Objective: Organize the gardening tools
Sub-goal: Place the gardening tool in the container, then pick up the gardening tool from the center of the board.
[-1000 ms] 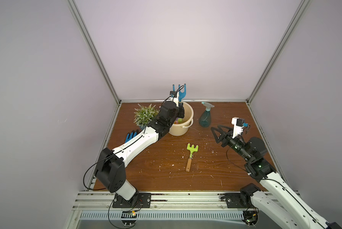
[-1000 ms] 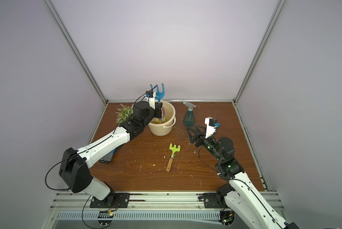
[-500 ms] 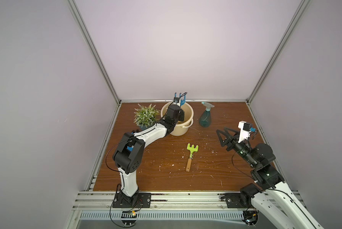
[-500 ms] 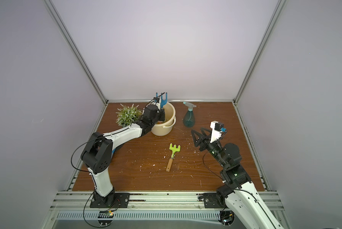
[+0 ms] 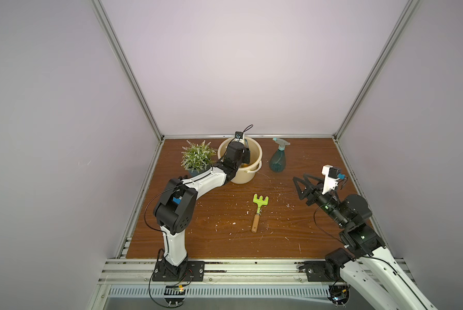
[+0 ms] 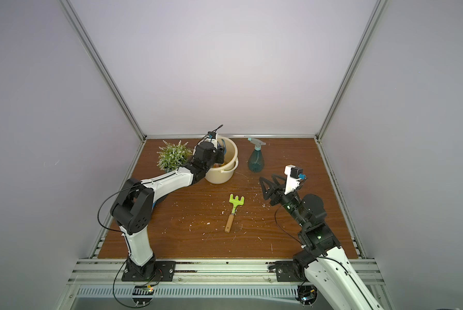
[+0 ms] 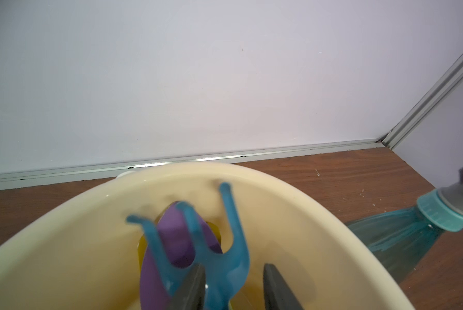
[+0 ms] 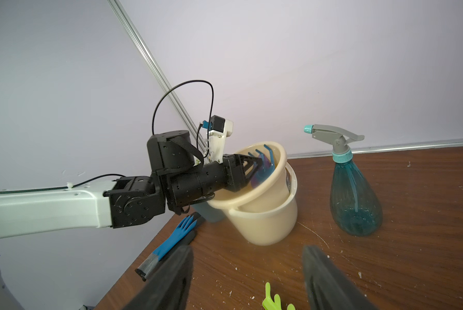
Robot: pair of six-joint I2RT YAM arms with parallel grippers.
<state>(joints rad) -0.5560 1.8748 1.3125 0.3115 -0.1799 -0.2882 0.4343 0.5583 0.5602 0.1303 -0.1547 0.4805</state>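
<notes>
Cream plastic made up the round bucket (image 5: 245,177) at the back of the brown wooden table (image 5: 278,241), and from the right wrist view it looked like one pail sitting tilted inside another. The left gripper (image 7: 233,268) reached over its rim with the jaws parted. Between them lay the translucent blue three-pronged rake (image 7: 233,257), inside the bucket with its prongs pointing up. It lay close against one dark finger (image 7: 190,287), with a clear gap to the other, so nothing was clamping it. Under the rake I could see a purple trowel blade (image 7: 174,241) with a yellow edge showing beneath it. The teal translucent spray bottle with the grey trigger (image 5: 277,161) stood upright just beside the bucket. A lime-green rake with a wooden handle (image 5: 259,208) lay flat on the table, well apart from the bucket. The right gripper (image 8: 246,249) hung above the table near that rake's prongs, spread wide and holding nothing. A small potted green plant (image 5: 198,157) stood on the bucket's other side, and a blue-and-grey glove (image 8: 174,239) lay flat beneath the left arm.
</notes>
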